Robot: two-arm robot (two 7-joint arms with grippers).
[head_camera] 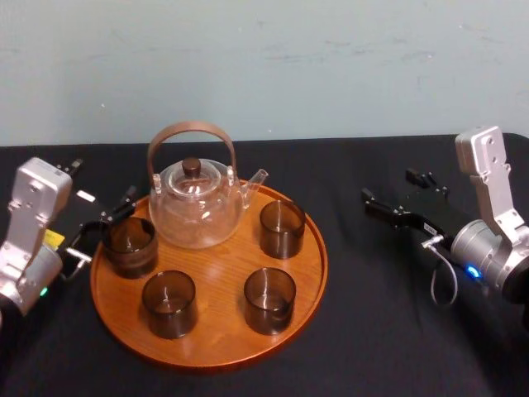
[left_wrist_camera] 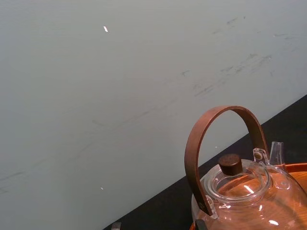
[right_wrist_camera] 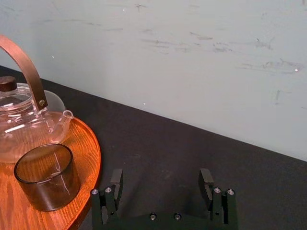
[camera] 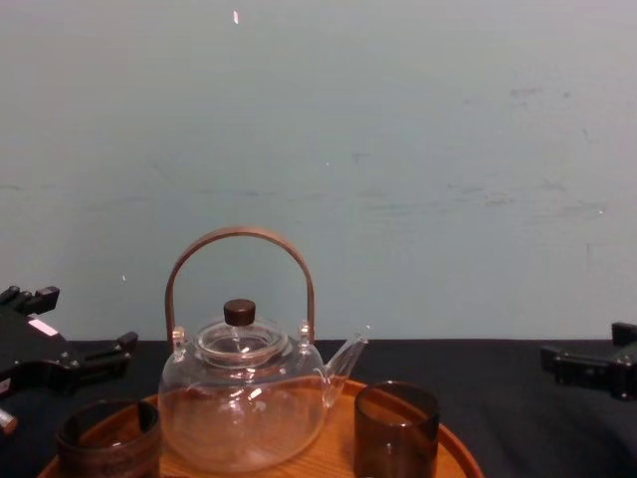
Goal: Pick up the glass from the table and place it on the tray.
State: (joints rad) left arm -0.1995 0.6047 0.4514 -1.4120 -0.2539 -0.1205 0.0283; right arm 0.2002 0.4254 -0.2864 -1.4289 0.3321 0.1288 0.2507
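Glass [head_camera: 130,246] stands on the tray [head_camera: 207,351] at frame left; placement appears complete. Left end effector [head_camera: 107,213] is spread wide beside it, retreat outstanding. Right end effector [right_wrist_camera: 161,178] is open and empty above the tabletop [head_camera: 397,331].

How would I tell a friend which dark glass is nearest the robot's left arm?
Find the round wooden tray on the table. Of the dark glasses on it, this glass stands at its left rim beside the teapot, the only one by the left gripper.

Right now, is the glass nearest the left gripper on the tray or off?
On: the glass stands upright inside the tray rim.
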